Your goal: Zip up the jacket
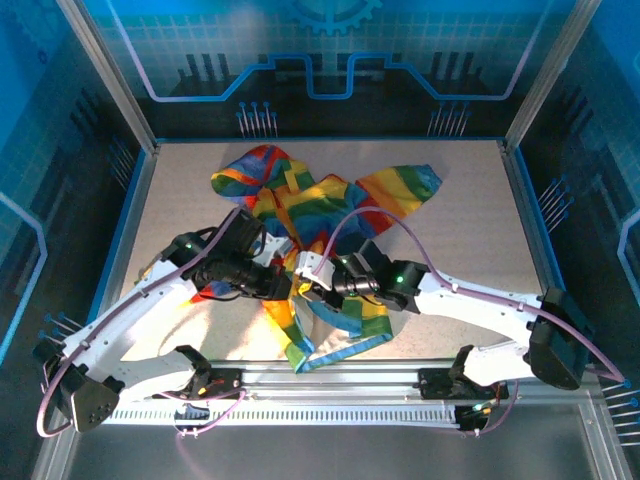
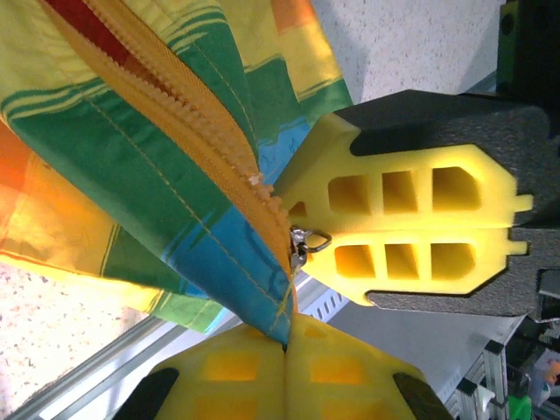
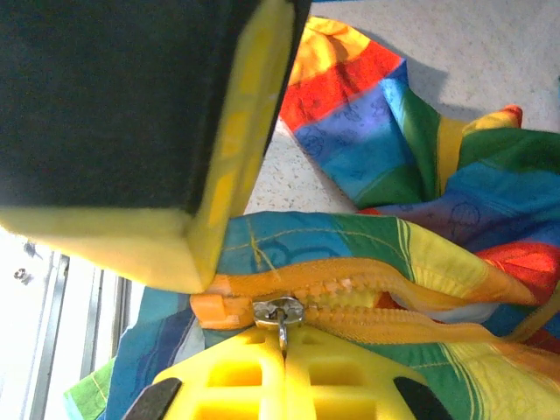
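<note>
On table (image 1: 470, 220), jacket (image 1: 295, 195) bunched, left end effector (image 2: 286, 347) clamped on its hem (image 2: 273, 317), right end effector (image 3: 284, 347) pinching zipper pull (image 3: 280, 315)

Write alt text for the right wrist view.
The right gripper has its yellow fingers shut on the metal pull of the orange zipper, whose teeth run off to the right. The left gripper, black and yellow, looms at upper left with its tip at the zipper's end; the rainbow jacket lies on the speckled table behind.

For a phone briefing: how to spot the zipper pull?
Find the rainbow-striped jacket on the table, then follow its orange zipper to the right end effector. The zipper pull pinched there is silver metal, unlike the soft fabric around it.
</note>
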